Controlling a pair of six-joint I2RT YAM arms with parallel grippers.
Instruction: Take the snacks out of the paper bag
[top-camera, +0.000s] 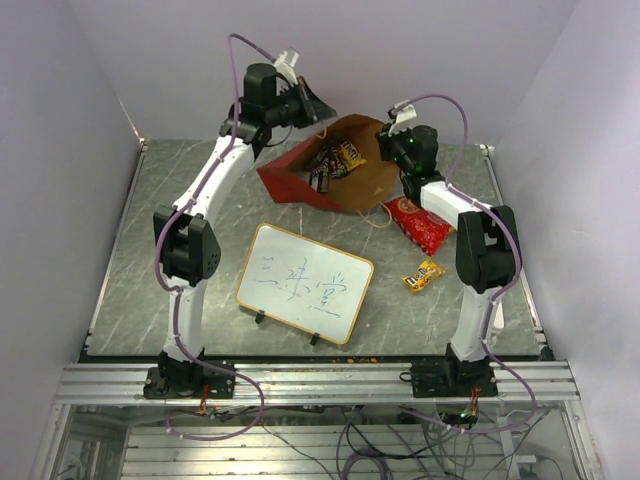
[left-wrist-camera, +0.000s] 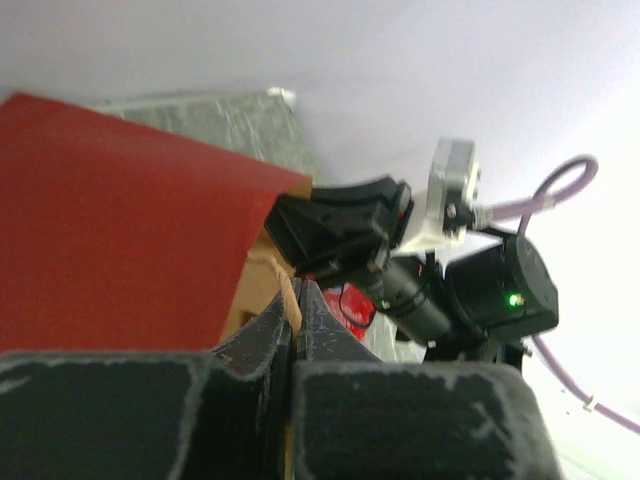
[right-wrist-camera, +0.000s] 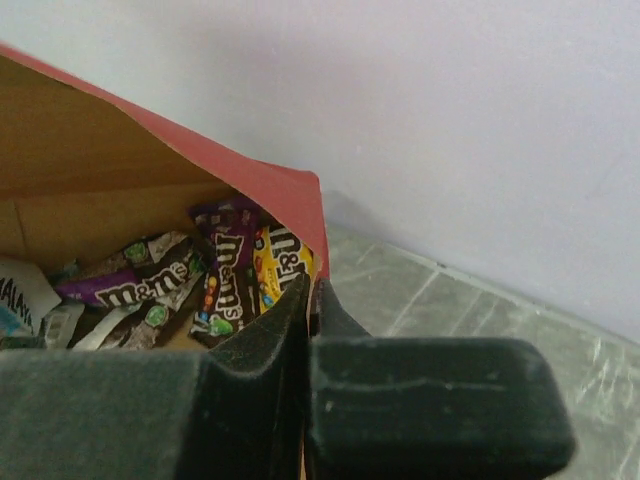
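Top external view: left fingers (top-camera: 314, 105) clamped the string handle and right fingers (top-camera: 389, 136) the rim of the tall red paper bag (top-camera: 290, 181), small candy packets (top-camera: 335, 160) inside.

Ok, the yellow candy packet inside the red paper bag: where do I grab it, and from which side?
Probably its exposed end, entering through the red paper bag's open mouth from the right. The yellow candy packet stands upright among the other packets beside the rim the right gripper is shut on; that gripper must let go first.
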